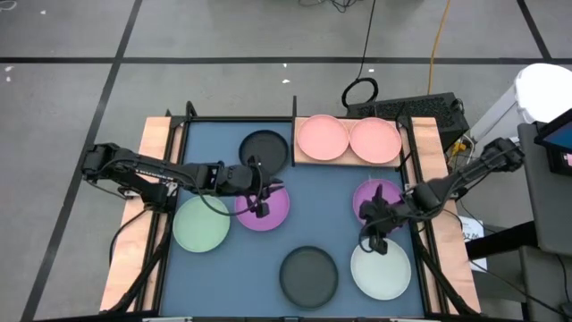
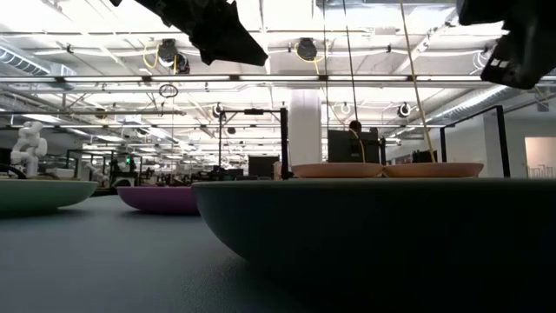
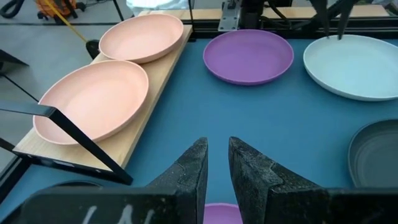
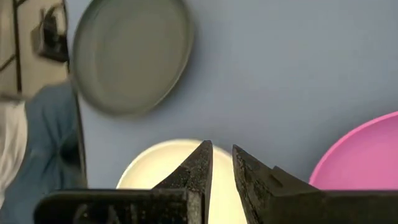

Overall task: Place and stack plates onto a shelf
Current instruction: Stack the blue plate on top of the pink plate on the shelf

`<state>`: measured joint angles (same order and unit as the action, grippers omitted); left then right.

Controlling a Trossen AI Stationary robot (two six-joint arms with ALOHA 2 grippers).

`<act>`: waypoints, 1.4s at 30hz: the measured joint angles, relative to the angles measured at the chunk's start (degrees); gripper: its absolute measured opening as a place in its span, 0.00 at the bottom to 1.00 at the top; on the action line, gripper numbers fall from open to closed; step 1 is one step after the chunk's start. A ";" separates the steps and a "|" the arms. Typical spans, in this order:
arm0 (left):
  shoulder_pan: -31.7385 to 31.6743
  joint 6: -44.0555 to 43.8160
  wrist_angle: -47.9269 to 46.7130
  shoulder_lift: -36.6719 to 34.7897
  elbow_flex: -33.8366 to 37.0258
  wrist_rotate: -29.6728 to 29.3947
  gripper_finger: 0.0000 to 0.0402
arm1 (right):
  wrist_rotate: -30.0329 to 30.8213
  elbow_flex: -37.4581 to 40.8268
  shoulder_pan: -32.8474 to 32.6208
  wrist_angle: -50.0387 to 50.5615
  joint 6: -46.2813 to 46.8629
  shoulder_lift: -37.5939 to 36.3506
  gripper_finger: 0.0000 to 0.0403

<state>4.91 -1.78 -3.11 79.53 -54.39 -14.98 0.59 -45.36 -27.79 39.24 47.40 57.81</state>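
Note:
The wooden shelf (image 1: 299, 159) lies at the mat's far edge and bears two pink plates (image 1: 322, 137) (image 1: 375, 140) side by side. Flat on the blue mat are two black plates (image 1: 264, 149) (image 1: 309, 275), two purple plates (image 1: 262, 213) (image 1: 375, 195), one pale green plate and one white plate. My left gripper (image 1: 259, 204) (image 3: 217, 168) hovers over the left purple plate, its fingers nearly together with nothing between them. My right gripper (image 1: 374, 236) (image 4: 222, 165) hangs between the right purple plate and the near white plate (image 4: 155, 168), fingers likewise close together. The low view shows both grippers raised above the table.
A black frame rail (image 3: 74, 140) runs along the shelf's edge. Wooden side boards (image 1: 134, 233) flank the mat. Cables (image 1: 362, 89) and a dark box (image 1: 420, 107) lie beyond the far edge. Bare mat (image 1: 322, 215) shows at the centre.

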 joint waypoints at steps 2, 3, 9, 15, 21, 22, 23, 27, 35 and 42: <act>0.00 0.00 0.00 0.00 0.00 0.01 0.18 | -1.22 0.00 -0.99 0.31 -1.49 0.30 0.12; 0.00 0.00 0.00 0.00 -0.01 0.01 0.18 | -1.88 0.00 -1.52 0.50 -2.41 0.53 0.12; 0.00 -0.04 -0.02 0.00 0.00 0.02 0.18 | -2.26 0.00 -4.80 0.63 -7.51 2.39 0.12; 0.00 -0.11 -0.07 0.00 0.00 0.02 0.18 | -2.32 -0.02 -6.54 0.68 -3.31 4.60 0.12; 0.00 -0.20 -0.13 0.00 0.00 0.02 0.18 | -3.86 -0.02 -10.23 0.68 4.19 5.79 0.12; 0.00 -0.20 -0.13 0.00 -0.01 0.02 0.18 | -4.60 -0.02 -11.23 0.63 5.92 5.96 0.12; 0.00 -0.19 -0.13 0.00 0.00 0.02 0.18 | -5.29 -0.02 -12.30 0.57 7.51 6.14 0.12; 0.00 0.27 -0.15 0.00 0.00 0.02 0.18 | -6.90 -0.04 -17.99 -1.59 11.56 8.21 0.12; 0.00 0.57 -0.15 0.01 0.00 0.02 0.18 | -7.03 -0.07 -25.94 -10.41 14.86 13.22 0.12; 0.00 0.55 -0.15 0.00 0.00 0.02 0.18 | -8.34 -0.11 -32.08 -17.01 22.28 18.36 0.09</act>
<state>4.91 -1.23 -3.27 79.53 -54.39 -14.96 -7.75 -45.47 -59.86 22.24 69.68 76.17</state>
